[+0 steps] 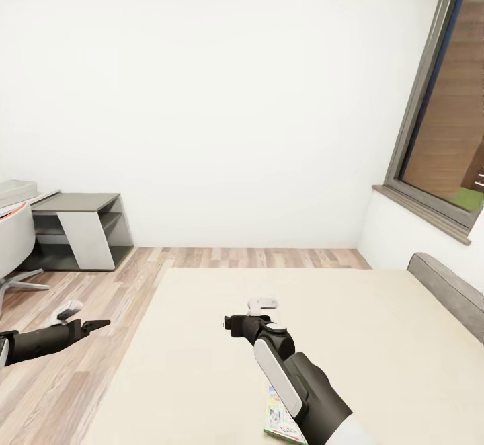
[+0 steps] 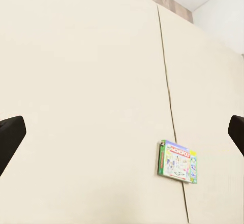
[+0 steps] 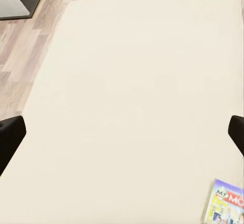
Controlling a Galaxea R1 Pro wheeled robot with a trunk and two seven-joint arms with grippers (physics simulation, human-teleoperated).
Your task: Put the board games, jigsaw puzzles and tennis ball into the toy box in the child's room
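Board game (image 1: 281,420) half hidden under right forearm.

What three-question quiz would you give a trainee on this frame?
1. True or false: the green-edged flat board game box lies on the low bed with the plain beige mattress.
2. Pick one. The right end effector is: A) shut on the box; B) open, with nothing between its fingers; C) shut and empty.
3. Fill in: the dark grey shelf unit stands on the wood-plank ___ by the white wall.

Key: 1 true. 2 B. 3 floor.
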